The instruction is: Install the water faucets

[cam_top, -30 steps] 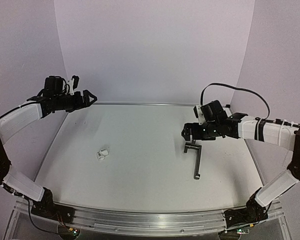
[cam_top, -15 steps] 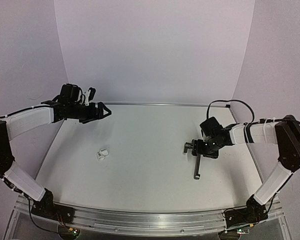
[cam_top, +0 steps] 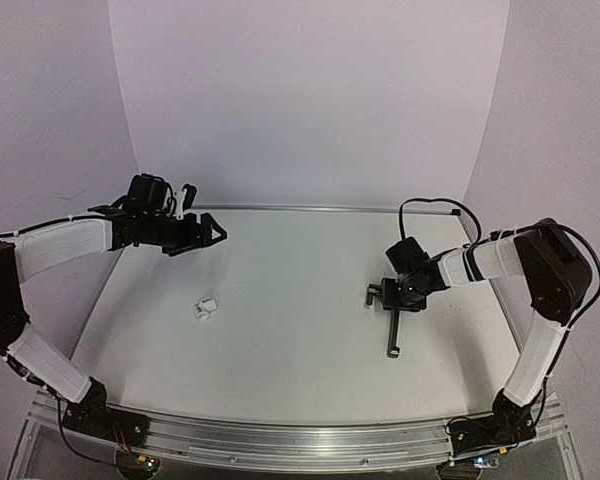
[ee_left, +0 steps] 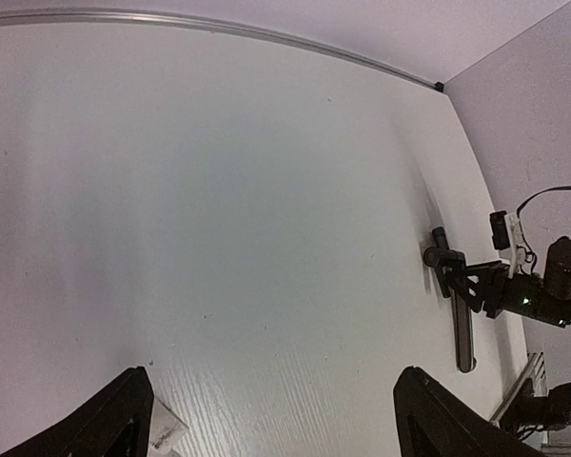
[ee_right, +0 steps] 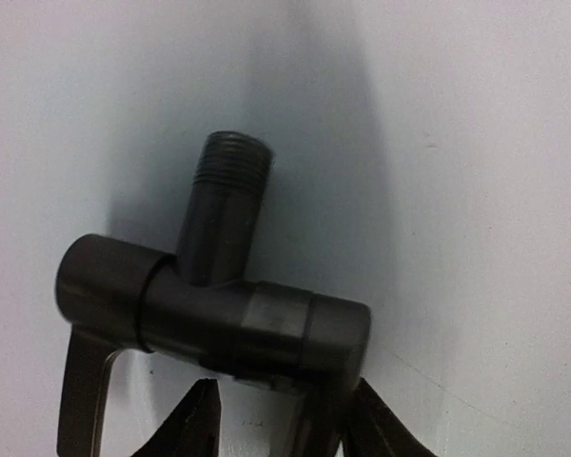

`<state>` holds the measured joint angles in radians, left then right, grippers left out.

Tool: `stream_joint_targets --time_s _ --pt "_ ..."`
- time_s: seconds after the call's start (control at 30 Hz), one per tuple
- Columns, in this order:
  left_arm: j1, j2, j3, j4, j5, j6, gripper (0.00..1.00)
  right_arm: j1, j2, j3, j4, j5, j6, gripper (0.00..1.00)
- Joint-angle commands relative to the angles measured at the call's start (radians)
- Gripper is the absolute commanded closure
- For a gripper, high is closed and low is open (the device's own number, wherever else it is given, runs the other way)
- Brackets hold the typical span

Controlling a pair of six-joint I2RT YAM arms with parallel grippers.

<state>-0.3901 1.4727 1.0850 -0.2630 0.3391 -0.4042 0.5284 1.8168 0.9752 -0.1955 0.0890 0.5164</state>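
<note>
Between the fingers (ee_right: 195, 428) of the right claw (ee_right: 281, 428) is where we find the faucet (ee_right: 219, 305), lying flat on the white desk (cam_top: 290, 330). Up close it's dark, matte metal. A chunky cylinder forms the crossbar, with a short threaded stub (ee_right: 231, 171) sticking out of the middle, pointing away from the claw. A flat lever (ee_right: 81, 400) hangs off one end. From overhead the rest is a long slim black rod (cam_top: 391, 325) running from the crossbar back toward the arm bases, ending in a small foot.

That right claw sits low on the crossbar end, its fingers on either side of the rod just under the crossbar. We can see a sliver of desk between one finger and the metal, so the jaws are parted and not clamped on it.

The left claw (cam_top: 212, 234) hovers above the desk well across from the faucet, fingers spread wide with nothing between them. The white fitting (cam_top: 206, 308), a little stubby plastic cylinder, lies on the desk below that claw, a bit nearer the bases. In the left wrist view only a corner of it peeks in beside one finger.
</note>
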Motion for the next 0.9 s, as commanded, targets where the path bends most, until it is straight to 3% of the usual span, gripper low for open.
stream_joint_targets --time_s 0.0,0.17,0.27,0.33,0.5,0.63,0.87 --pt "-0.001 -0.031 -0.035 -0.034 0.008 -0.039 0.1 0.018 0.031 0.045 0.053 0.067 -0.104 0.63" --pt "-0.002 -0.04 -0.071 0.097 0.164 -0.141 0.13 0.082 -0.008 0.048 0.138 0.052 -0.332 0.78" --pt "-0.003 -0.016 -0.099 0.237 0.271 -0.238 0.17 0.108 -0.057 0.049 0.177 -0.071 -0.525 0.94" --pt "-0.006 0.011 -0.12 0.356 0.347 -0.314 0.18 0.129 -0.087 0.045 0.188 -0.159 -0.659 0.99" --pt "-0.038 0.107 -0.147 0.616 0.481 -0.499 0.16 0.182 -0.168 0.035 0.218 -0.355 -0.912 1.0" --pt "-0.1 0.221 -0.098 0.705 0.58 -0.58 0.12 0.203 -0.207 0.05 0.234 -0.548 -1.026 1.0" --pt "-0.239 0.346 -0.029 0.818 0.681 -0.651 0.12 0.222 -0.197 0.116 0.235 -0.685 -1.043 1.0"
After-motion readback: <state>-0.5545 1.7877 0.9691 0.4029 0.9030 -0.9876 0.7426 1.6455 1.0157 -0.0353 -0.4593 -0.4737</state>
